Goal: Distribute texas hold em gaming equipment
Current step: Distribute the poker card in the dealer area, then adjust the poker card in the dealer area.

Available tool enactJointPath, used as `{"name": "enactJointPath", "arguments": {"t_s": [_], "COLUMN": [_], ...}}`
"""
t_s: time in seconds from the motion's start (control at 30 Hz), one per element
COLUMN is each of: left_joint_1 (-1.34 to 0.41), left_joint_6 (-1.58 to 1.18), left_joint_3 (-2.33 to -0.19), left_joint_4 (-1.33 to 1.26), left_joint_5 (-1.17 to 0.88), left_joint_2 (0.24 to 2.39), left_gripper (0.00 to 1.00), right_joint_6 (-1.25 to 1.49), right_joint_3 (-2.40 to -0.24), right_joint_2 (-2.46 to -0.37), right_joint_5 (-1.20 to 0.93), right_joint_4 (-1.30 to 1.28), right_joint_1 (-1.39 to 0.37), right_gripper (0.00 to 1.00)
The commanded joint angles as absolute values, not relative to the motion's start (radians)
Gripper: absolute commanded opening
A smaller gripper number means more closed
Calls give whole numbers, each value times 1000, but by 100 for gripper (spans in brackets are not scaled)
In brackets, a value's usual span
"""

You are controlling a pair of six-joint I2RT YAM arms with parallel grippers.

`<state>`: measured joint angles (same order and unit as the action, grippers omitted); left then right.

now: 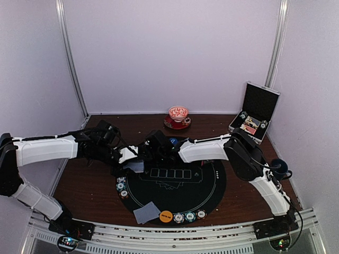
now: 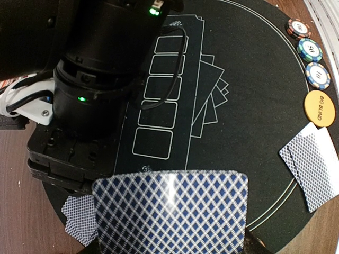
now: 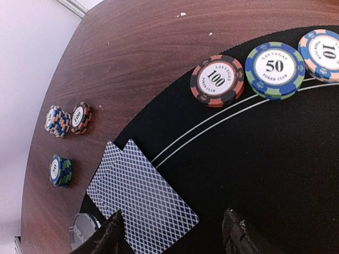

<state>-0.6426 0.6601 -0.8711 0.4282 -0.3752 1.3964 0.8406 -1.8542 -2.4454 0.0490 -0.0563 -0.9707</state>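
Observation:
My left gripper (image 2: 169,235) is part open around a blue-diamond-backed playing card (image 2: 170,211) that hides its fingers; it holds the card above the left edge of the round black mat (image 1: 212,185). My right gripper (image 3: 175,235) is open and empty, low over the mat close to two face-down cards (image 3: 135,198). Chips marked 100 (image 3: 217,80), 50 (image 3: 275,69) and 10 (image 3: 321,53) lie on the mat's rim. In the left wrist view a second pair of cards (image 2: 312,164), the orange big-blind disc (image 2: 320,108) and three chips (image 2: 310,49) lie at the mat's near edge.
Three small chip stacks (image 3: 60,170) stand on the wooden table beyond the mat, and a clear disc (image 3: 82,230) lies by my right gripper's left finger. The open silver-edged case (image 1: 254,111) is at the back right. A red-and-white cup on a saucer (image 1: 178,117) is at the back centre.

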Motion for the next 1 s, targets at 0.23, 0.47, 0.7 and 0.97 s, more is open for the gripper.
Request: {"name": "enactJointPath", "arguments": {"t_s": [0.23, 0.47, 0.7, 0.97], "left_joint_1": [-647, -646, -646, -647], "left_joint_6": [668, 668, 669, 669], "left_joint_3": [-864, -864, -862, -864], "left_joint_4": [408, 409, 408, 408], "left_joint_5": [-396, -395, -396, -395], "left_joint_2": [1362, 1364, 1366, 1367], "left_gripper": [59, 59, 59, 59], "right_joint_6": [857, 851, 844, 836], "right_joint_3": [-1839, -1911, -1942, -1949], "right_joint_2": [-2425, -2492, -2529, -2546], "right_joint_5": [-22, -15, -11, -43], "right_joint_4": [-60, -70, -59, -5], "right_joint_1": [-1004, -1002, -998, -996], "right_gripper": [64, 64, 64, 64]}}
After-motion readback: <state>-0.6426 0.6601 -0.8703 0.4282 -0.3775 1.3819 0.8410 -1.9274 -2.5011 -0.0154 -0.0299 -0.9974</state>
